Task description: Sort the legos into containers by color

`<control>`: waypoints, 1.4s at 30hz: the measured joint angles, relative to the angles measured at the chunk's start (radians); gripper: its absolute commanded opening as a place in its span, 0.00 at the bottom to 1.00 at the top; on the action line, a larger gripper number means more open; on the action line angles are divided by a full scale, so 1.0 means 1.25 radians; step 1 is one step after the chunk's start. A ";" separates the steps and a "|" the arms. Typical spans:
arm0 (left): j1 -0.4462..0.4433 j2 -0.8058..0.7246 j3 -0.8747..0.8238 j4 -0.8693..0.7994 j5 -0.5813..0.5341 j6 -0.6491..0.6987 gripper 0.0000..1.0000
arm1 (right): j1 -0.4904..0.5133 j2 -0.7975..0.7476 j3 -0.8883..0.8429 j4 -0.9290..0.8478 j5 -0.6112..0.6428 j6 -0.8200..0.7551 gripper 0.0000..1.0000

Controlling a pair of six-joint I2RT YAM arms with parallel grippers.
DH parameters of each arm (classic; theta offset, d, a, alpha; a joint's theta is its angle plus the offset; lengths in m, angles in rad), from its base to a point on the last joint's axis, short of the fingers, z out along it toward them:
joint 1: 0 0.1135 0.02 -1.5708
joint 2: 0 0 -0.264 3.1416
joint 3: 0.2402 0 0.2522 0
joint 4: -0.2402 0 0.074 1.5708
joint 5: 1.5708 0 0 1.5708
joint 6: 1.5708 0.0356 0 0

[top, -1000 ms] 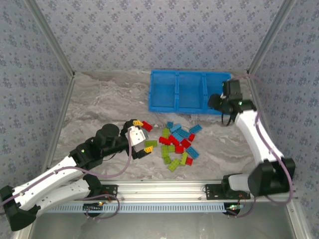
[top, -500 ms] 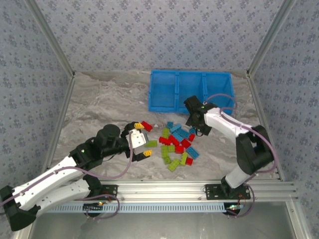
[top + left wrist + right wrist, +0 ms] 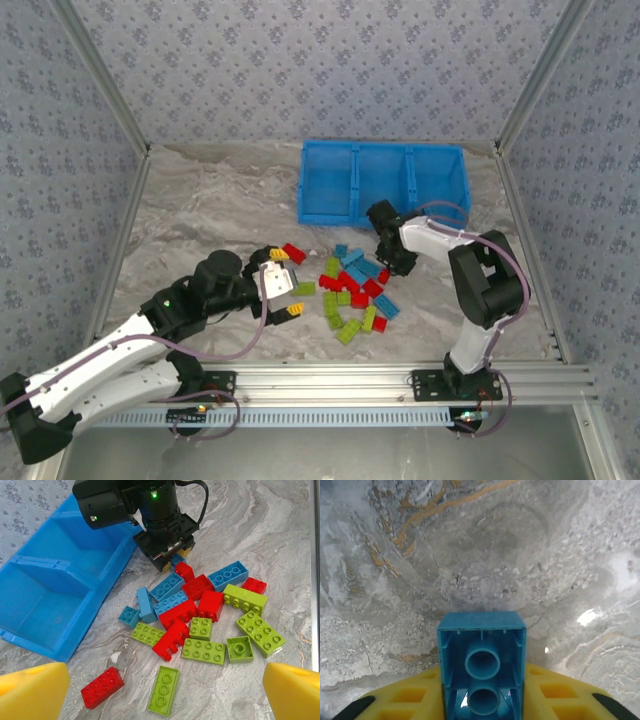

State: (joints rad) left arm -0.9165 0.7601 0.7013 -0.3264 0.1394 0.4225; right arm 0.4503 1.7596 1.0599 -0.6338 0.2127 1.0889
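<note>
Your right gripper [image 3: 482,702] has its yellow fingers [image 3: 405,700] clamped on a small light blue plastic brick [image 3: 481,645]. The brick sits lengthwise between them, its hollow underside and two round tubes turned up toward the wrist. Past the fingertips lies the grey marbled tabletop [image 3: 470,540], close under the brick; you cannot tell whether the two touch. Outward from there, this gripper stands at the far edge of the loose pile of red, lime green and light blue studded bricks [image 3: 200,620], just beside the near wall of the bright blue rectangular plastic bin [image 3: 30,565]. Its black body stands over the pile's far end. Your left gripper [image 3: 287,281] has its yellow fingers [image 3: 30,692] spread wide, holding nothing. Between them lies a flat lime green brick [image 3: 163,690]. A lone red brick [image 3: 102,687] is just inside the left finger, and the pile is ahead of both.
</note>
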 measured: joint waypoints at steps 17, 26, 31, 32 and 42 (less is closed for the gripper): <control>0.020 0.001 -0.004 0.002 0.008 -0.003 0.99 | -0.150 -0.408 -0.016 0.054 0.121 -0.392 0.20; 0.025 -0.008 -0.004 0.000 0.027 0.000 0.99 | -0.341 -0.078 0.253 0.075 -0.044 -0.623 0.22; 0.032 -0.016 -0.004 0.000 0.026 0.004 0.99 | -0.353 0.063 0.314 0.056 -0.094 -0.639 0.30; 0.032 -0.015 -0.005 0.000 0.026 0.005 0.99 | -0.355 0.081 0.324 0.050 -0.102 -0.639 0.33; 0.041 0.001 -0.014 0.005 0.016 -0.006 0.99 | -0.362 0.104 0.375 0.016 -0.135 -0.616 0.55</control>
State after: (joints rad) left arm -0.8654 0.7616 0.6834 -0.3195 0.1600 0.4145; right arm -0.0017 1.8896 1.5288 -0.6140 0.0441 0.3187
